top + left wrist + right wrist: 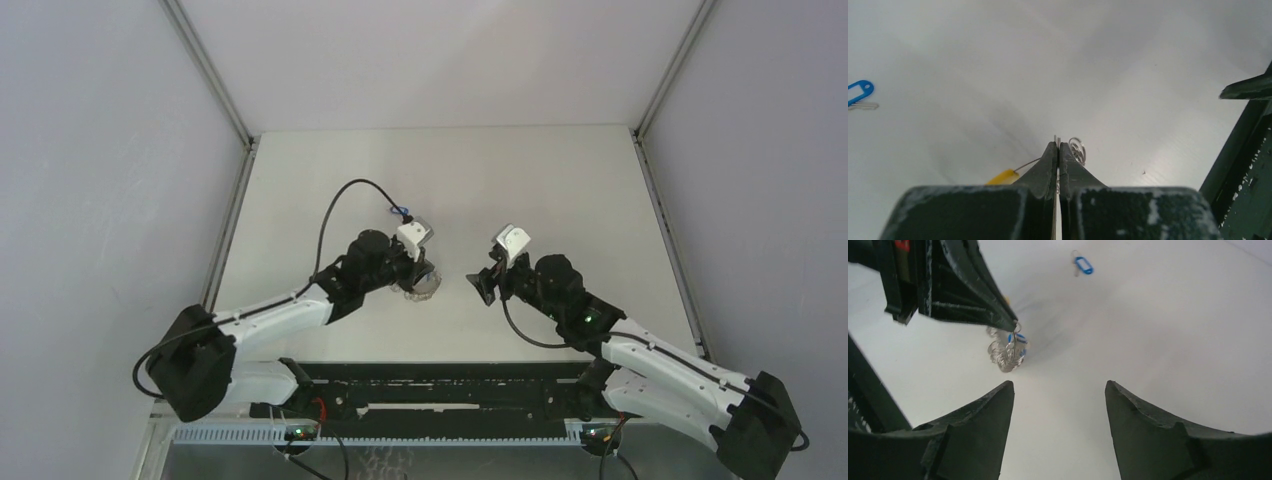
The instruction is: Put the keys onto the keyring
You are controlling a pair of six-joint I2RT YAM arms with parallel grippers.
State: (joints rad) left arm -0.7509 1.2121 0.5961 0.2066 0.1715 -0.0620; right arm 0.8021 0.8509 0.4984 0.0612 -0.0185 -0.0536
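My left gripper (424, 274) is shut on the keyring (421, 289) and holds it just above the table. In the left wrist view the jaws (1058, 145) pinch its thin wire, with the yellow arc (1002, 176) to the left and a silver coil (1077, 149) to the right. In the right wrist view the keyring (1004, 354) hangs bunched under the left fingers (973, 290). One blue-tagged key (1018, 342) sits against it; I cannot tell whether it is threaded on. A second blue-tagged key (1082, 264) lies flat on the table farther off (859, 93) (400, 212). My right gripper (480, 287) (1058, 385) is open and empty, facing the keyring.
The right gripper's dark finger (1248, 150) shows at the right edge of the left wrist view. The white table (560, 190) is walled at the back and both sides. A black rail (440, 395) runs along the near edge between the arm bases.
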